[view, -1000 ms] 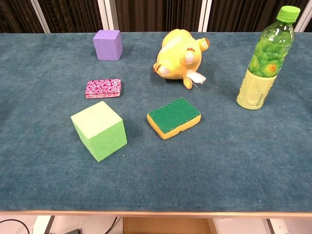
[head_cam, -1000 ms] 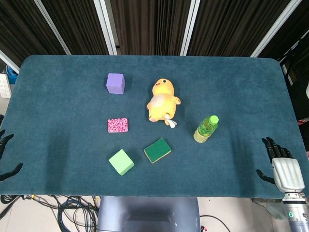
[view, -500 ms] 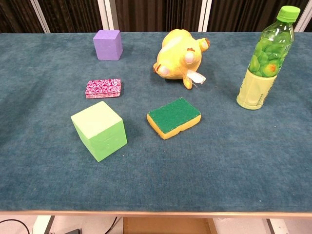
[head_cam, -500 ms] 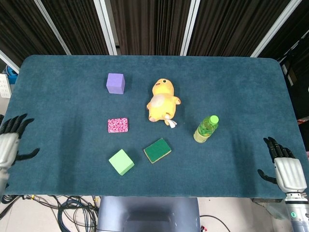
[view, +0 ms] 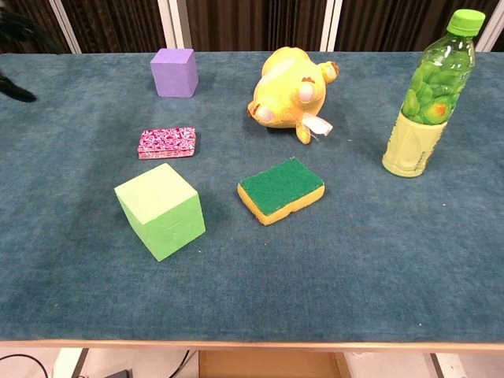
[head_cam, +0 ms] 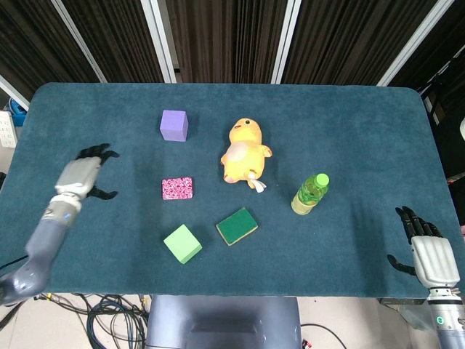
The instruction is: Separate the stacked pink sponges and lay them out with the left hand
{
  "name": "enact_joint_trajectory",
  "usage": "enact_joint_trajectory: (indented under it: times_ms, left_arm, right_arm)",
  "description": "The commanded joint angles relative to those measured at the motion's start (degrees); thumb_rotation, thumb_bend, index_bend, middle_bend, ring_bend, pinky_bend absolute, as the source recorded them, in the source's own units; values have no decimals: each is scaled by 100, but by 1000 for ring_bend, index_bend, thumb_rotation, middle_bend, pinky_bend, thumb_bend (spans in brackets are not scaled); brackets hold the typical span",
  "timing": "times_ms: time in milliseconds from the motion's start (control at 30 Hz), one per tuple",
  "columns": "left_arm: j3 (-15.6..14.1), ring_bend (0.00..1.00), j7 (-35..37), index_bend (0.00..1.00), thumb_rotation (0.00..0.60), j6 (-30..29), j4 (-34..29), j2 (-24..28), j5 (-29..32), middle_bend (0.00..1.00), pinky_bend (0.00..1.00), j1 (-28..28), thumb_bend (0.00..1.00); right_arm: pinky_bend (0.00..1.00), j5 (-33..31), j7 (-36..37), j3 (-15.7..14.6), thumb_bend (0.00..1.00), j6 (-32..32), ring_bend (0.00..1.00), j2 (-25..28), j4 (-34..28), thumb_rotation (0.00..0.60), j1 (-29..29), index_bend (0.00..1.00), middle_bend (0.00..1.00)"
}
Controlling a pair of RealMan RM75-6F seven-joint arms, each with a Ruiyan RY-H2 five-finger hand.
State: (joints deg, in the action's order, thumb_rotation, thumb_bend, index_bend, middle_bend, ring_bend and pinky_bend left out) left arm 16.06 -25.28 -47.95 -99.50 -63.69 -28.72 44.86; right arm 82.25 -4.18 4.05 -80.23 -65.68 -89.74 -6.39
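Observation:
The stacked pink sponges (head_cam: pixel 177 188) lie as one speckled block on the blue table, left of centre; the chest view shows the pink sponges (view: pixel 166 142) as a thin stack. My left hand (head_cam: pixel 81 175) hovers over the table well left of the stack, fingers spread and holding nothing. Only its dark fingertips (view: pixel 17 91) show at the chest view's top-left edge. My right hand (head_cam: pixel 430 257) hovers at the table's front right edge, fingers apart and empty.
A purple cube (head_cam: pixel 174 125) sits behind the sponges, a light green cube (head_cam: pixel 182 243) in front of them. A green-and-yellow scouring sponge (head_cam: pixel 236 226), a yellow plush duck (head_cam: pixel 243 152) and a green bottle (head_cam: pixel 310 194) stand to the right.
My left hand has moved from the table's front left edge and travelled forward and right toward the pink sponges. The right hand stays put.

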Motion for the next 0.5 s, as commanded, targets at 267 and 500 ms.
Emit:
enact_joint_trajectory:
  times_ms: [267,500]
  left_arm:
    - [-368,0,-1201,296,600,-265,748,-1398,1588,104,0,1495,183]
    - [-439,0,-1420,317,600,-533,1022,-1838,1878,103,0,1759,183]
  right_arm:
    - [217,-2,58,6,187,19,158,-6,37,600,-13,4,63]
    - [217,5,107,11,187,-4,158,8,53,600,-5,4,63]
